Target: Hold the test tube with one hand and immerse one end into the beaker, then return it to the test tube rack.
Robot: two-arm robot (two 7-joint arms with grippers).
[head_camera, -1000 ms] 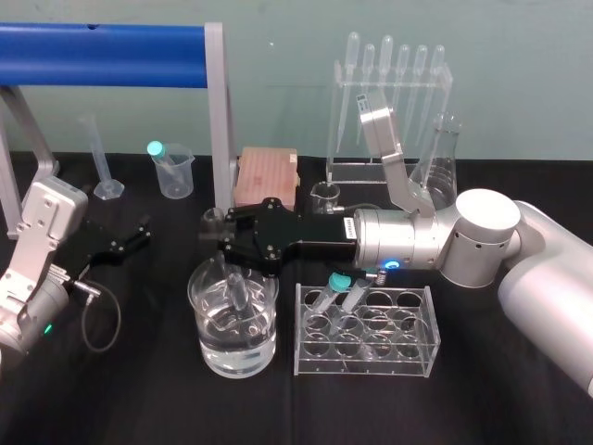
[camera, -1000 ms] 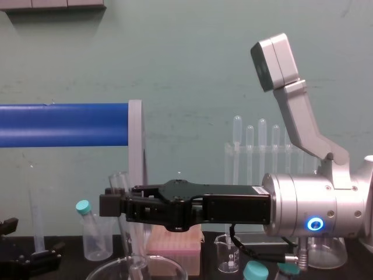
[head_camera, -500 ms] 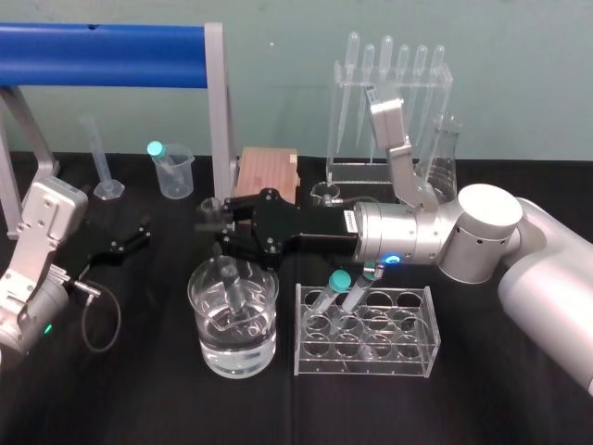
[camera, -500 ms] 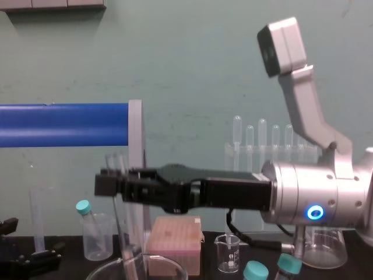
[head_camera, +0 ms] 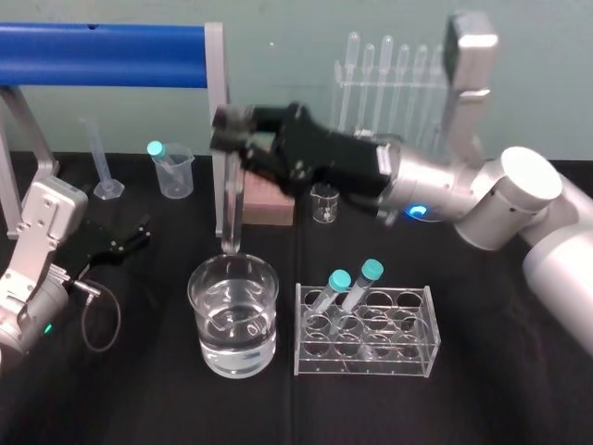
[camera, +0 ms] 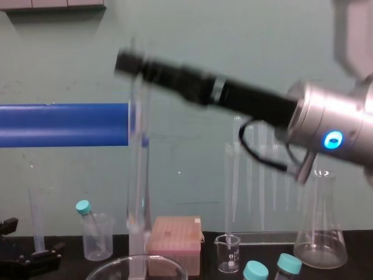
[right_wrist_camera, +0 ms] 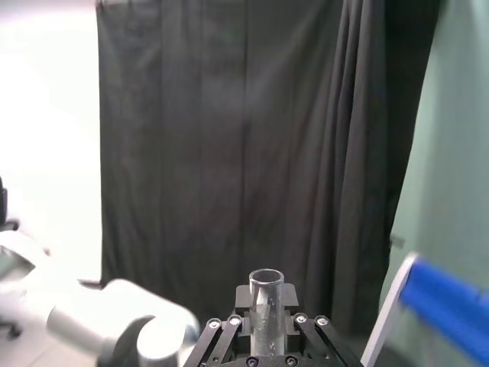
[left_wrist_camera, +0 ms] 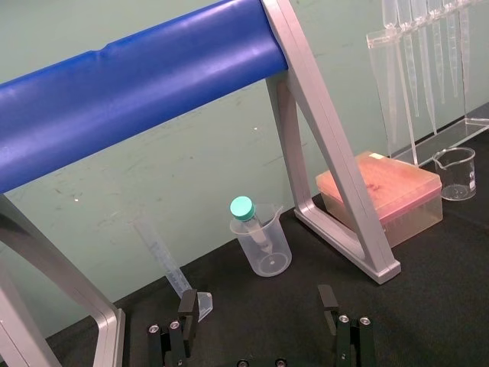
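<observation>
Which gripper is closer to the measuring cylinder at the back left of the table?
Left. The left gripper lies on the table just short of the measuring cylinder; the right gripper hangs high above the beaker, gripping the test tube.

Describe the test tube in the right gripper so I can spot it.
Start at the large wide clear glass beaker, the widest vessel in the head view. Straight above it the black two-fingered right gripper holds a long slim clear glass test tube upright, its lower end near the rim. Unlike the two teal-capped tubes leaning in the clear plastic rack, it is uncapped and held aloft.
</observation>
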